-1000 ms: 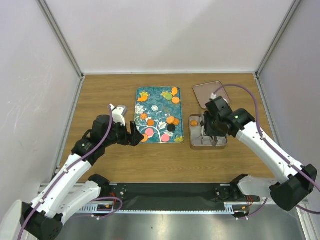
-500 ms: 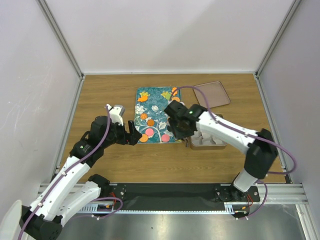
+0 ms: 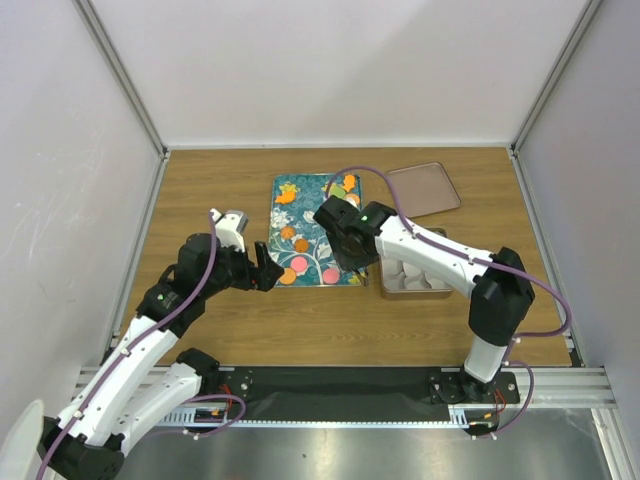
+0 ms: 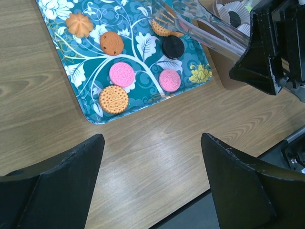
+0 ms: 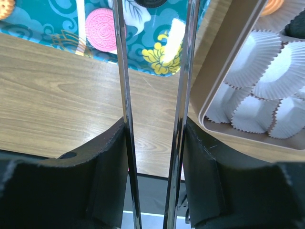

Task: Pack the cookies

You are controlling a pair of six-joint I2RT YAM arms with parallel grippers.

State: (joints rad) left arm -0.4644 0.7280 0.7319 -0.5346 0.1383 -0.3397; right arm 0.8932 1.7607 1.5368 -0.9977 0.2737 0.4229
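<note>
Several cookies lie on the teal flowered tray (image 3: 318,215): two pink (image 4: 121,74) (image 4: 169,79), a black one (image 4: 172,46), and orange ones (image 4: 114,98). My right gripper (image 3: 345,250) (image 5: 155,126) is shut on metal tongs (image 5: 120,71), whose arms stand apart over the tray's near right corner. In the left wrist view the tong tips (image 4: 164,21) reach an orange cookie (image 4: 162,29) beside the black one. One orange cookie (image 5: 274,5) lies in the tin. My left gripper (image 3: 268,268) (image 4: 152,143) is open and empty over the table, just off the tray's near left corner.
The square metal tin (image 3: 415,290) (image 5: 224,76) with white paper cups (image 5: 257,52) stands right of the tray. Its lid (image 3: 424,188) lies behind it at the back right. Side walls close in the table on the left and right.
My right arm has swung left with the tongs, from over the tin to over the tray's near right part. My left gripper has hardly moved.
</note>
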